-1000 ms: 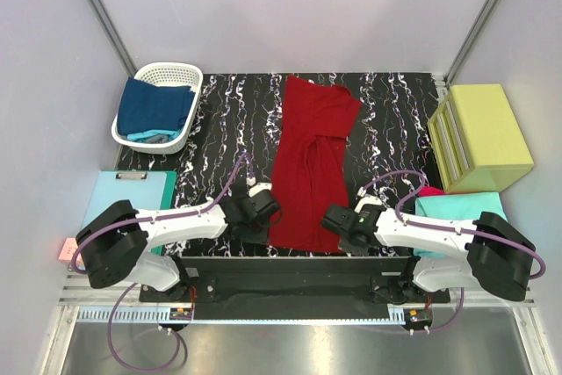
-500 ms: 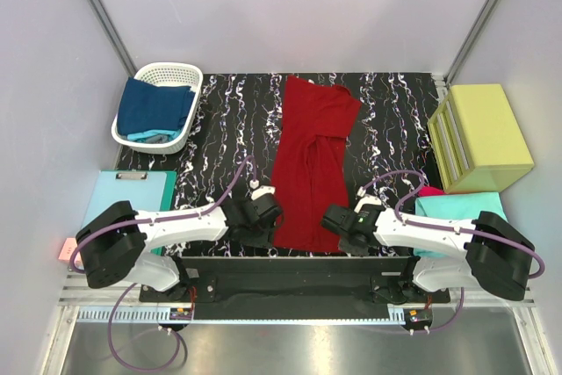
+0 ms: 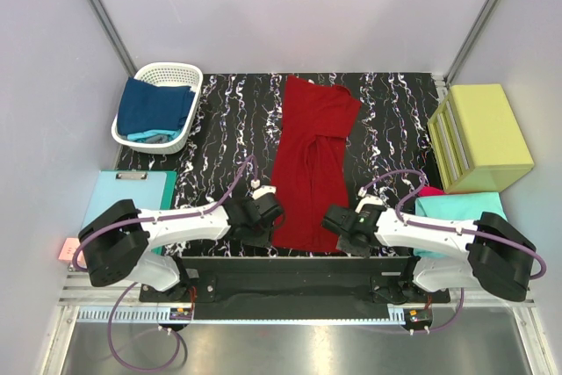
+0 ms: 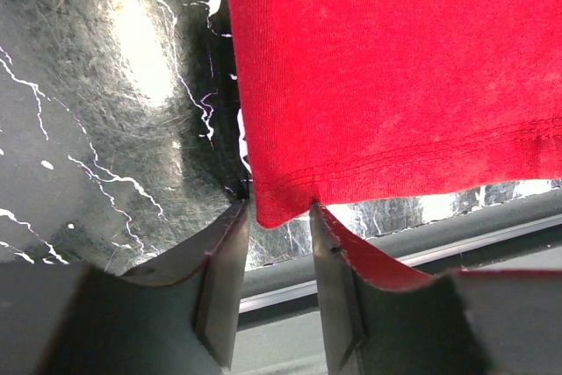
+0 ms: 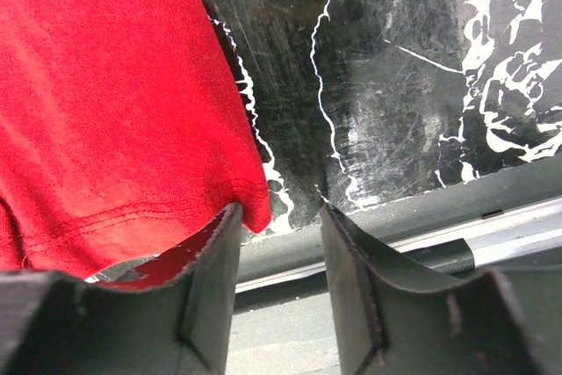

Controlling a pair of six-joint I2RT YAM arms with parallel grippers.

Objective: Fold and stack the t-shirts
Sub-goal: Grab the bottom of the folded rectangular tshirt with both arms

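One dark red t-shirt (image 3: 307,173), folded narrow | left end effector (image 4: 279,211), right end effector (image 5: 279,212): parted, empty

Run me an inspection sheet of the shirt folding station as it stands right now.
Surface: black marbled tabletop, nothing spilled.
Job's things: dark red t-shirt lengthwise mid-table; navy t-shirt in white basket; teal t-shirt and magenta t-shirt together at right.
Clutter: white basket, blue clipboard, yellow-green box.
Grippers: left gripper and right gripper open, at the red shirt's near hem corners.
Cables: purple cables loop over both arms, off the shirt.
Surroundings: pale walls, metal rails.
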